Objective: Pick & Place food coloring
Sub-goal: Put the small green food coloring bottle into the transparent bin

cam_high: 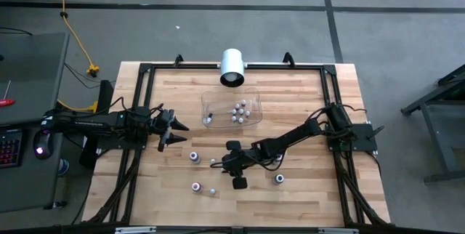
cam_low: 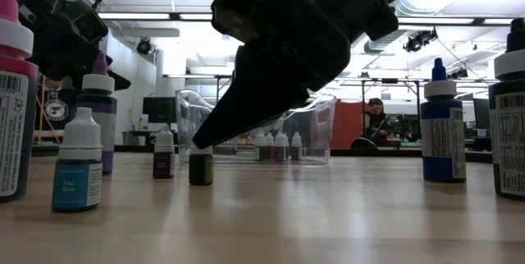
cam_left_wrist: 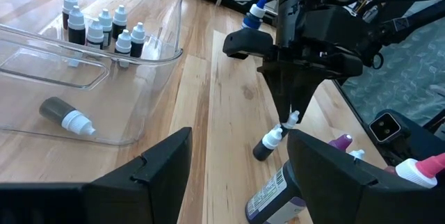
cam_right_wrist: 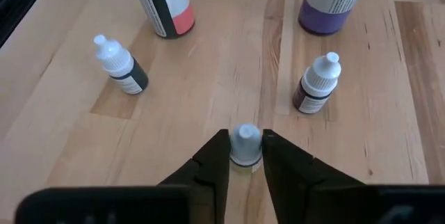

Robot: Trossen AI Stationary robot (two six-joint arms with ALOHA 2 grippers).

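**Right claw pinched on a small bottle's cap, ready to lift**

Your right claw sits low over the middle of the surface, and its two fingers press on the white cap of a small dark food coloring bottle. The bottle stands upright, its long axis running straight up between the fingers, so the coming move looks like a plain vertical lift with no twist needed. Watch the grip: it is high on the cap, and the bottle could swing or slip as it rises.

The clear tray, already holding a cluster of small bottles, lies toward the far side of the surface from this claw, nearer the white cylinder. Other bottles stand loose around the claw, including a purple-labelled one just beside it; keep clear of it.

Your left claw waits spread wide at the left side, pointing toward the middle, holding nothing.
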